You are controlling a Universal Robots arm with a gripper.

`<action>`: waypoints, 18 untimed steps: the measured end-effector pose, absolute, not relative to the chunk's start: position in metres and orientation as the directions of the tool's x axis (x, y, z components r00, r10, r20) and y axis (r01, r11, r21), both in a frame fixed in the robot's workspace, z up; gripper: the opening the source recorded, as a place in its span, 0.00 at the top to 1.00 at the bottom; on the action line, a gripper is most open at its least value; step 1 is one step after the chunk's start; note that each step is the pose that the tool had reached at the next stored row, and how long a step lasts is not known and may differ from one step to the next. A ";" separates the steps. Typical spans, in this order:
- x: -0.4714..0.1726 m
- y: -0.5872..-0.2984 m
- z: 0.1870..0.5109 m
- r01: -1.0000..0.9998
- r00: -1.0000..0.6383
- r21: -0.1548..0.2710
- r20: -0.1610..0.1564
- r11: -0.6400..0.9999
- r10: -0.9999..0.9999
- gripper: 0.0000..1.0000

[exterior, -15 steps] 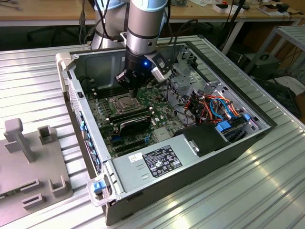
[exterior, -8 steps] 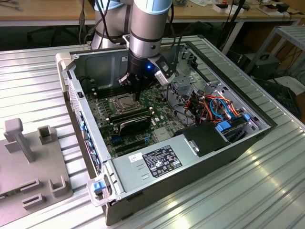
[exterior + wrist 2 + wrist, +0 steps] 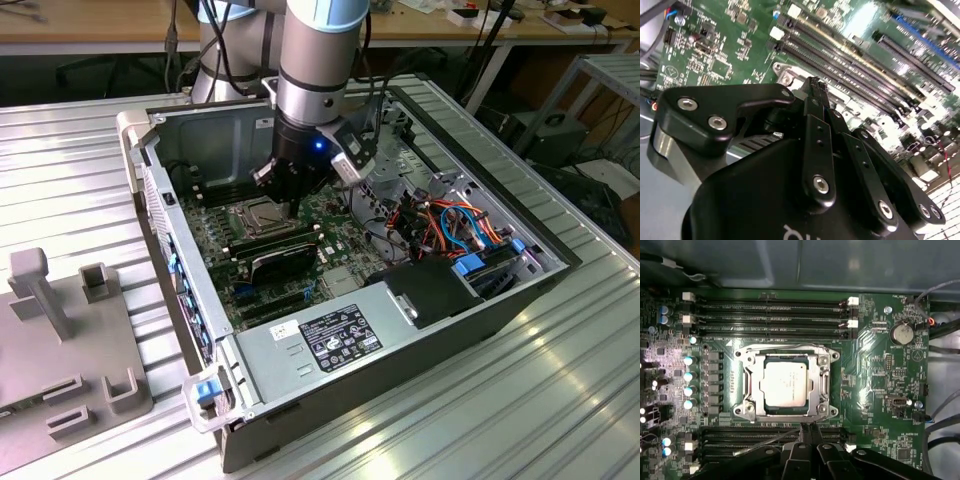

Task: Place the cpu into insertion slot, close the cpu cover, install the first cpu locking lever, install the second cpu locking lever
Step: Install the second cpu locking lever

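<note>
Cpu (image 3: 785,384) is sitting in the insertion slot (image 3: 821,412), cpu cover (image 3: 753,381) lying closed over it (silver top showing through the opening). Gripper (image 3: 808,428) is hovering at the socket's edge beside the memory slots (image 3: 770,307), fingertips clenched together, grasping nothing.

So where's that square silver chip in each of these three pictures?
Exterior view: the cpu lies in its socket on the green motherboard, just off the gripper toward the exterior view's left.
First wrist view: the cpu sits mid-picture, framed by the metal cpu cover.
Second wrist view: I can't make it out behind the gripper.
Shared landmark: the long black memory slots.
</note>
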State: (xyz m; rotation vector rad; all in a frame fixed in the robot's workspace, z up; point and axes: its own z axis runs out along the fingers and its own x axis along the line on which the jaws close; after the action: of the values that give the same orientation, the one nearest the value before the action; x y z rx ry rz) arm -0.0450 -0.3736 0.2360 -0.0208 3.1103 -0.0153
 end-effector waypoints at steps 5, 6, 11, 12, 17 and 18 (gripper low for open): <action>-0.055 -0.375 0.235 -0.013 -0.999 -0.010 -0.031 1.000 -0.013 0.89; -0.058 -0.375 0.235 -0.013 -0.999 -0.010 -0.031 1.000 -0.013 0.89; -0.077 -0.375 0.231 -0.013 -0.999 -0.011 -0.031 1.000 -0.014 0.89; -0.080 -0.375 0.230 -0.013 -0.999 -0.010 -0.031 1.000 -0.013 0.89; -0.088 -0.375 0.227 -0.013 -0.999 -0.011 -0.031 1.000 -0.014 0.89; -0.090 -0.375 0.226 -0.013 -0.999 -0.011 -0.031 1.000 -0.014 0.89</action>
State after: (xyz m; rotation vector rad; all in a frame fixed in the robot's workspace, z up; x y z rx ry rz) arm -0.0902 -0.3746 0.2262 -0.0208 3.1104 -0.0163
